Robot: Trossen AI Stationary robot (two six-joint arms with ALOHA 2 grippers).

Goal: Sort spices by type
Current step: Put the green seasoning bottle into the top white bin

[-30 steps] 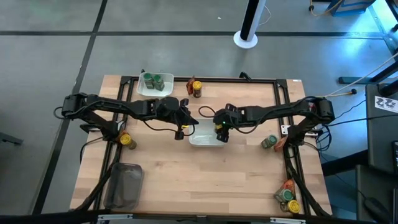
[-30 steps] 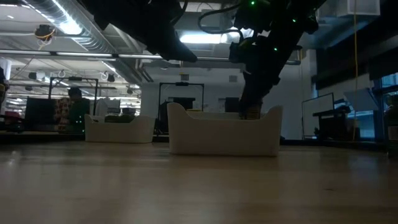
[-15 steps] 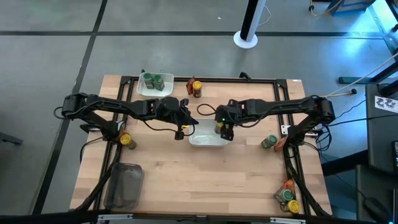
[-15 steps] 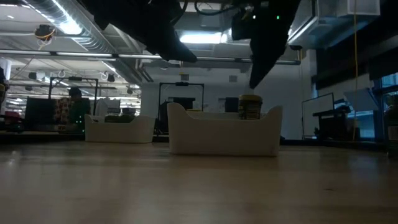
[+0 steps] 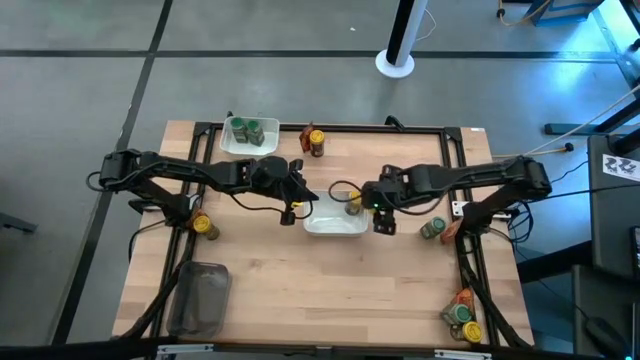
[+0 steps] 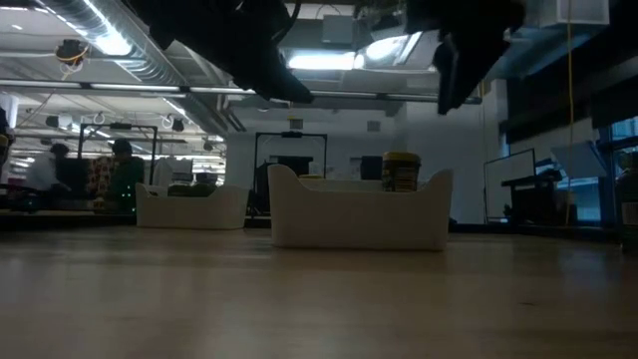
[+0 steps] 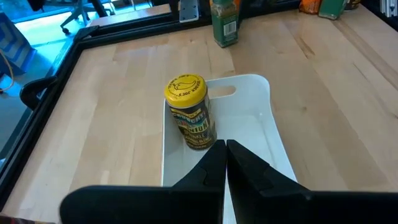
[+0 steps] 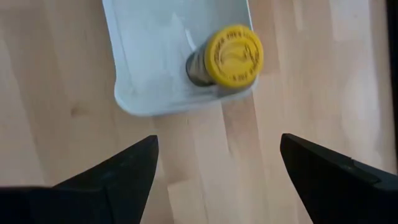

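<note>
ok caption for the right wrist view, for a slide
Open right pincer above a yellow-lidded round spice jar standing in a white rectangular tray.

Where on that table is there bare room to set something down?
The wood between the centre tray and the grey tub lies bare. The back edge, by the green-lidded jars' tray, and the near right corner's jar cluster are crowded.
</note>
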